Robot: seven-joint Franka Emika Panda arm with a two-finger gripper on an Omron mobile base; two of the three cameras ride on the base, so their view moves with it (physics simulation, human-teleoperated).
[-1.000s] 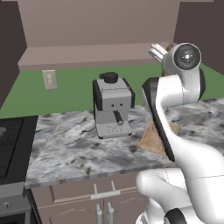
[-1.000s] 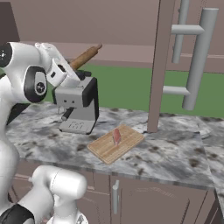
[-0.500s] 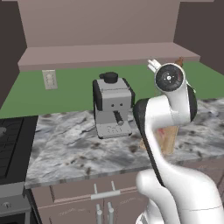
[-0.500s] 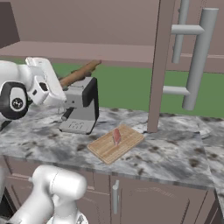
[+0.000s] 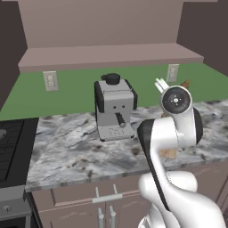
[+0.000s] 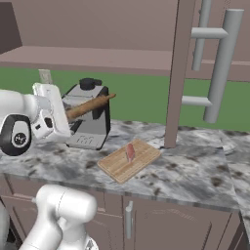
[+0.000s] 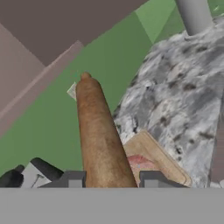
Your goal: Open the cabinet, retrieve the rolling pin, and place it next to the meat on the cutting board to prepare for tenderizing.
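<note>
One tan-brown wooden rolling pin (image 5: 184,83) tip pokes past the wrist, left base view | right base: hand (image 6: 68,114) clenched on pin, carried above marbled worktop (image 6: 195,176), short of light wooden cutting board (image 6: 129,159) with pink meat slab (image 6: 130,152); tall cabinet door (image 6: 178,73) open | hand view: pin angled over board for laying beside meat.

glossy white rounded arm links (image 5: 171,133) are showing dark round joint caps (image 5: 176,100); behind the fingers, a white blocky hand (image 6: 51,117).
</note>
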